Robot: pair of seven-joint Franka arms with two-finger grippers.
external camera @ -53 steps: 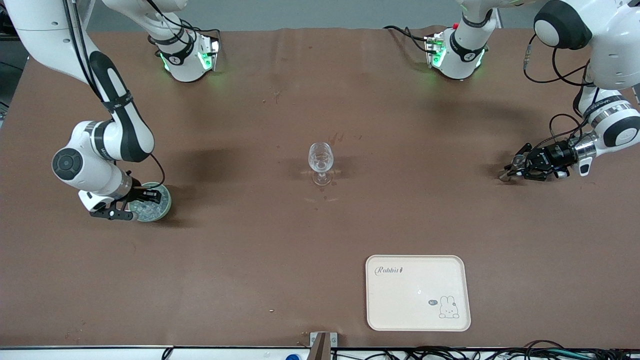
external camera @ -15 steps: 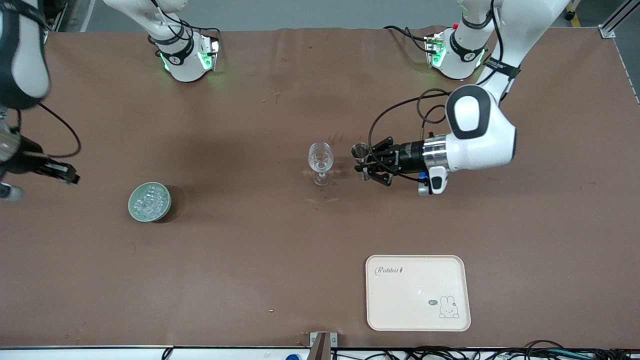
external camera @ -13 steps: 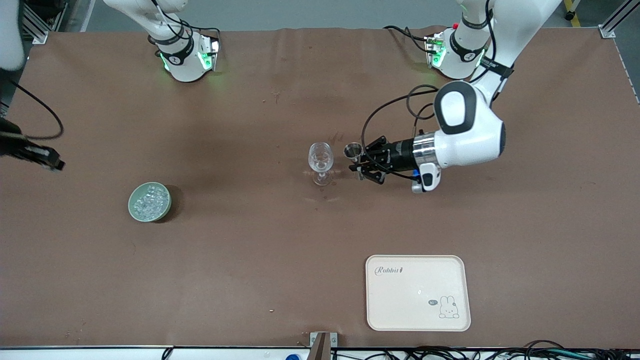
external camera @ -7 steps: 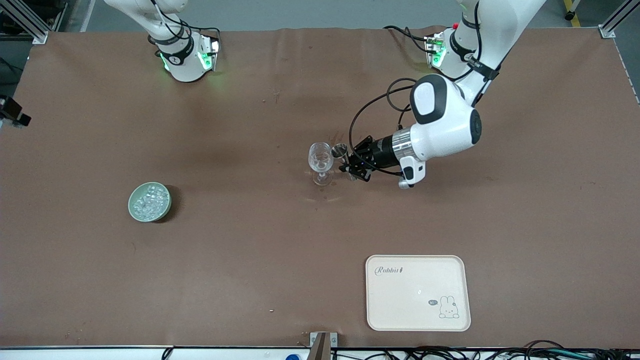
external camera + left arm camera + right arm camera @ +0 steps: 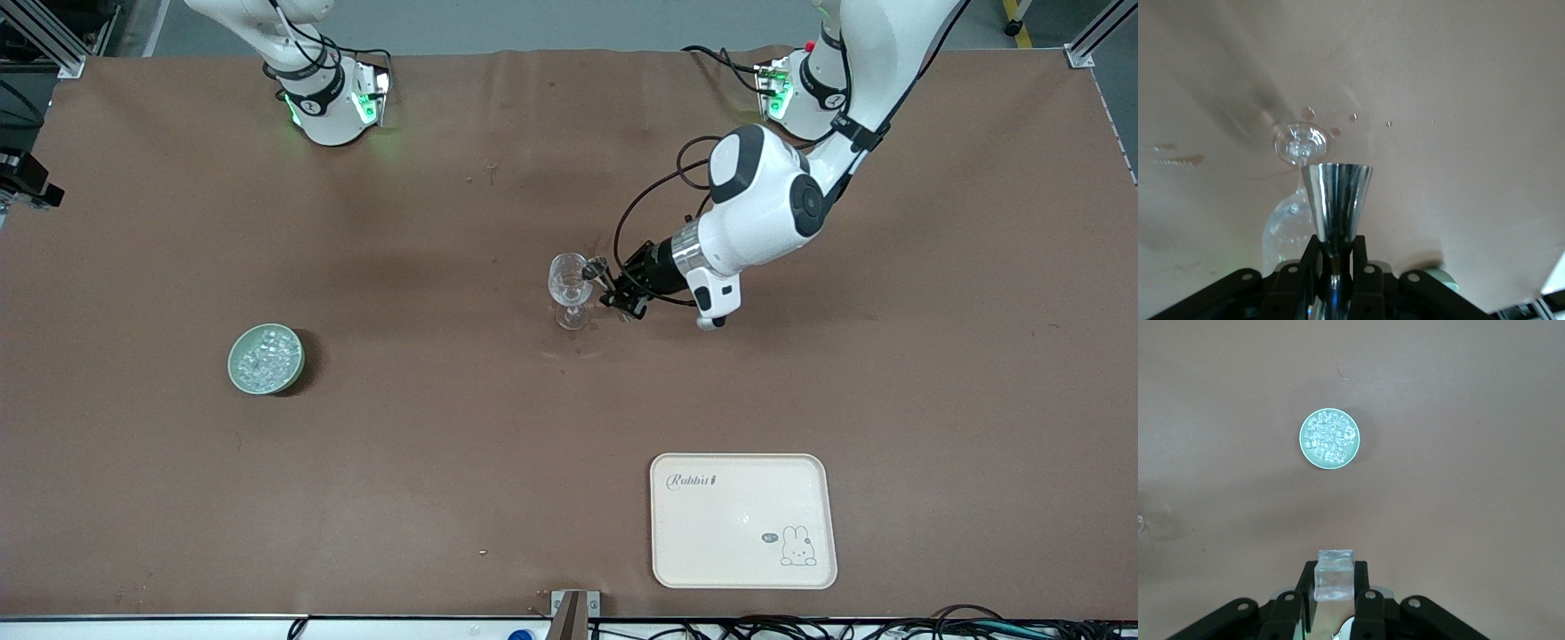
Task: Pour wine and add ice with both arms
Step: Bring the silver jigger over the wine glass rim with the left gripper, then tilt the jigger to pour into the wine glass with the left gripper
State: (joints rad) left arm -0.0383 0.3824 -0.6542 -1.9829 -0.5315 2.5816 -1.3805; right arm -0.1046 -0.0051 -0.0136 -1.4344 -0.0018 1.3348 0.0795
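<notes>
A clear stemmed glass (image 5: 570,286) stands at the table's middle. My left gripper (image 5: 615,290) is shut on the waist of a steel jigger (image 5: 594,267), which tilts with its mouth at the glass's rim. In the left wrist view the jigger (image 5: 1337,200) juts from the left gripper (image 5: 1338,257) over the glass (image 5: 1290,223). The wine is hidden. My right gripper (image 5: 1333,587) is shut on one ice cube (image 5: 1333,582), high over the table beside the pale green bowl (image 5: 1305,450) of ice (image 5: 1330,439). In the front view the right gripper (image 5: 40,188) shows at the picture's edge.
A cream rabbit tray (image 5: 743,520) lies near the front camera, toward the left arm's end. The ice bowl (image 5: 238,378) sits toward the right arm's end. A few small wet spots (image 5: 1353,118) mark the brown mat by the glass's foot. Both arm bases stand farthest from the front camera.
My left gripper has carried the jigger up to the glass and tipped it toward the rim. My right gripper has pulled up and away from the bowl with the ice cube.
</notes>
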